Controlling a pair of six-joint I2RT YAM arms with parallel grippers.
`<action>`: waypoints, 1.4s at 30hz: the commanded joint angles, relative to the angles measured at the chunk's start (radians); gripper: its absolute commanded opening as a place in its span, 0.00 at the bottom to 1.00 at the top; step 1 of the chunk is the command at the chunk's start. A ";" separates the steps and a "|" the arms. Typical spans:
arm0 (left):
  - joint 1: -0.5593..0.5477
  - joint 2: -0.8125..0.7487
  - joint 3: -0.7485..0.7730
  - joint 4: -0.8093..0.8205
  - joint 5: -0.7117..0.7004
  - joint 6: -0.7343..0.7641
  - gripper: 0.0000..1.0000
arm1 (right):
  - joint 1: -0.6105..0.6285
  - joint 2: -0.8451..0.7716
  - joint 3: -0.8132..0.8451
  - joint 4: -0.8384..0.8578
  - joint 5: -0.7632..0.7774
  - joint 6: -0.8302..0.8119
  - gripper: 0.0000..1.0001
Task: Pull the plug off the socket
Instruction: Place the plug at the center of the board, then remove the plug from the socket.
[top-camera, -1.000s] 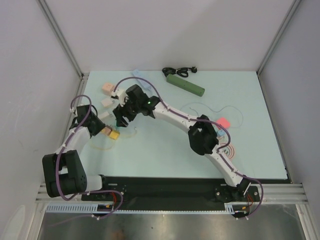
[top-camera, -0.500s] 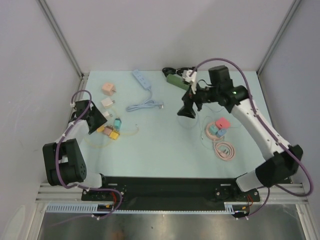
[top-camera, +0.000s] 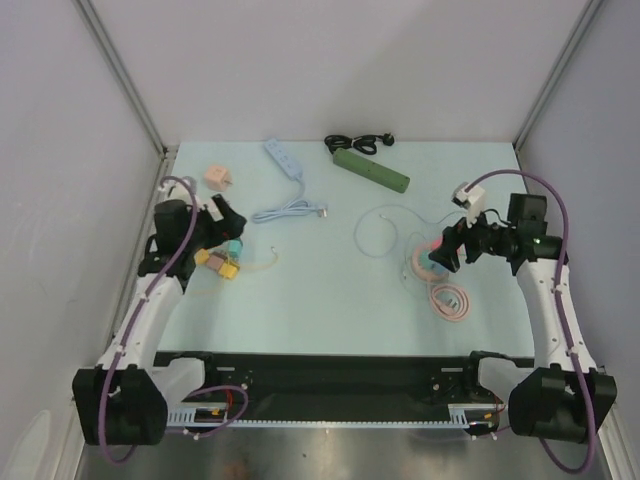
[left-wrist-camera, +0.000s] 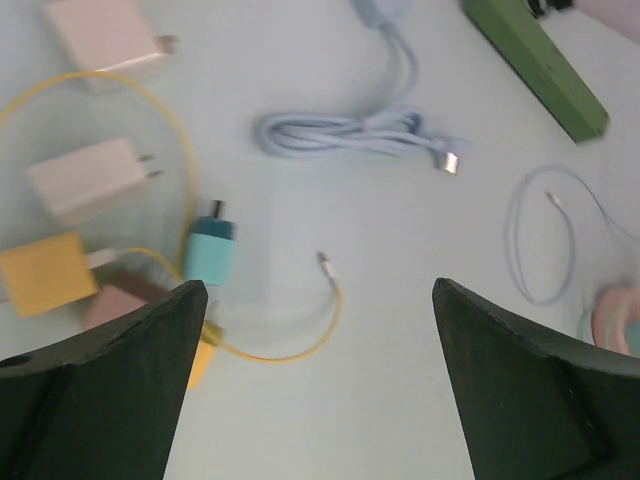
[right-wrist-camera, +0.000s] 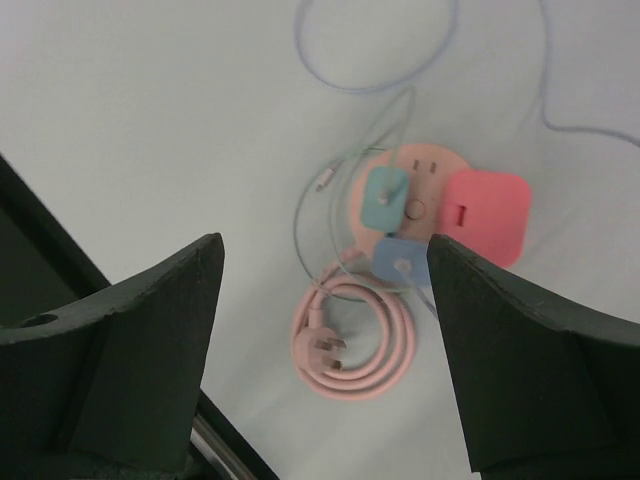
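No text, label, brand, number or sign can be read in any view. Nothing legible is seen on the pink socket (right-wrist-camera: 425, 165), the teal plug (right-wrist-camera: 385, 197), the green strip (top-camera: 372, 170) or the white charger (left-wrist-camera: 85, 180).

Dark fingers (left-wrist-camera: 100, 390) spread wide, teal plug (left-wrist-camera: 211, 252) beside yellow cable (left-wrist-camera: 290, 352), white charger (left-wrist-camera: 85, 178), green power strip (left-wrist-camera: 535, 62)

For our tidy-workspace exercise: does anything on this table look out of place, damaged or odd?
Nothing looks damaged or spilled. Only a thin pale cable sprawls in loose loops beside the pink round socket, which has a teal plug and a blue plug sitting on it.
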 joint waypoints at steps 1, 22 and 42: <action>-0.172 -0.051 0.015 0.043 0.057 0.049 1.00 | -0.109 -0.040 -0.021 -0.006 -0.037 -0.044 0.86; -1.010 0.714 0.671 0.080 -0.182 -0.159 0.99 | -0.496 -0.050 -0.097 0.037 -0.140 0.192 0.82; -1.060 1.245 1.391 -0.588 -0.322 -0.933 0.92 | -0.540 -0.056 -0.118 0.086 -0.122 0.276 0.82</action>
